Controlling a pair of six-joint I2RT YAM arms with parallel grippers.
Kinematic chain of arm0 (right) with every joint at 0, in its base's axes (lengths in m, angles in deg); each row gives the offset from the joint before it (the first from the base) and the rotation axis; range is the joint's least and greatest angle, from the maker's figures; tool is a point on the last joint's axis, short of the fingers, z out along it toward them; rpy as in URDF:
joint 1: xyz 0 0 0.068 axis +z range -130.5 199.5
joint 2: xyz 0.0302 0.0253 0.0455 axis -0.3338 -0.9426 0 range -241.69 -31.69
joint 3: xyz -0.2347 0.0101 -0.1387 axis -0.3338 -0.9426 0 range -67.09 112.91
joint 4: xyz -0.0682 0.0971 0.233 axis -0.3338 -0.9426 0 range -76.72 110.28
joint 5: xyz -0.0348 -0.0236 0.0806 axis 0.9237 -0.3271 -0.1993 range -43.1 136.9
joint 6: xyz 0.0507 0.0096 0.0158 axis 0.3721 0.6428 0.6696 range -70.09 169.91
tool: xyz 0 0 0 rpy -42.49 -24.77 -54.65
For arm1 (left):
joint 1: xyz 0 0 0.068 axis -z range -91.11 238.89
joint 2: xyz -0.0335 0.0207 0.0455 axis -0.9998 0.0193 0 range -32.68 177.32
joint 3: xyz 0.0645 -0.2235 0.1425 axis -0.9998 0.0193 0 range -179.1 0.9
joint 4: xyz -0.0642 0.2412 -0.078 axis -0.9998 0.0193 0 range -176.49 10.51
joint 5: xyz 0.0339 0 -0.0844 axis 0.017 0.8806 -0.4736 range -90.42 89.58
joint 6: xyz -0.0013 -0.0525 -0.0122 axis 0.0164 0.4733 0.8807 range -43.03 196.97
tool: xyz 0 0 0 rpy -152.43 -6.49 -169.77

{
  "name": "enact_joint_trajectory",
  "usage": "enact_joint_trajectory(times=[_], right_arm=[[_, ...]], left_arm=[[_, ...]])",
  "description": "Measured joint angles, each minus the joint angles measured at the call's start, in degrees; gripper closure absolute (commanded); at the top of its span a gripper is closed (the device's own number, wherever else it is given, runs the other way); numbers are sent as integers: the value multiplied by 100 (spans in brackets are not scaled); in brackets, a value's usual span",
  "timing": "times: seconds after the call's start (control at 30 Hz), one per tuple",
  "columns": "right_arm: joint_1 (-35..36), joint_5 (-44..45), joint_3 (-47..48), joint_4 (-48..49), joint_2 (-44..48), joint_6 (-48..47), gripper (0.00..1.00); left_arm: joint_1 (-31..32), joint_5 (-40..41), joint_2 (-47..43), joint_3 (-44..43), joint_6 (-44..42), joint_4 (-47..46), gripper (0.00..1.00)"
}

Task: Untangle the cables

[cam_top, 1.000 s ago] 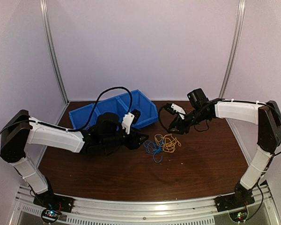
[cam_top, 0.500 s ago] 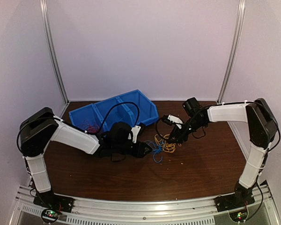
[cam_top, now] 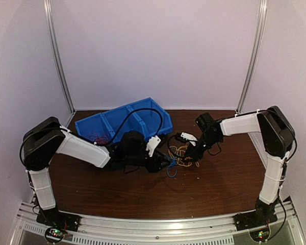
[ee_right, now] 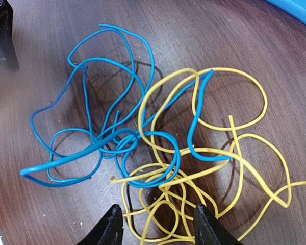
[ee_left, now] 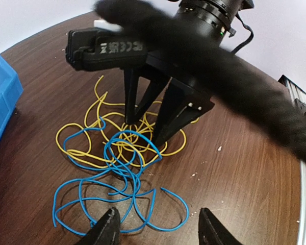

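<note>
Cables [cam_top: 177, 155] lie in one heap mid-worktop [cam_top: 219, 184]. Bin [cam_top: 143, 109] sits at 10 o'clock from the heap, toward the back edge. A few strands [cam_top: 97, 137] lie in its left compartment. Left claw [cam_top: 167, 163] is at the heap's 9 o'clock edge, low over the worktop. Right claw [cam_top: 189, 152] is at 3 o'clock, tips down among the cables. The claws face each other across the heap, apart.

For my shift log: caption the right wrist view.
Open right fingers over yellow cable tangled with blue cable on table.
</note>
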Motion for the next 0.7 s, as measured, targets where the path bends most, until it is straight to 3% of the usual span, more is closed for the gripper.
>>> enact_joint_trajectory(times=[0.1, 0.5, 0.7], right_arm=[[0, 0, 66, -26, -146, 0, 51], [0, -31, 162, -35, -275, 28, 51], [-2, -31, 162, -35, -278, 33, 51]], left_arm=[[0, -4, 57, 57, -348, -85, 47], [0, -105, 680, 155, -940, -785, 67], [0, -155, 811, 149, -981, -964, 93]])
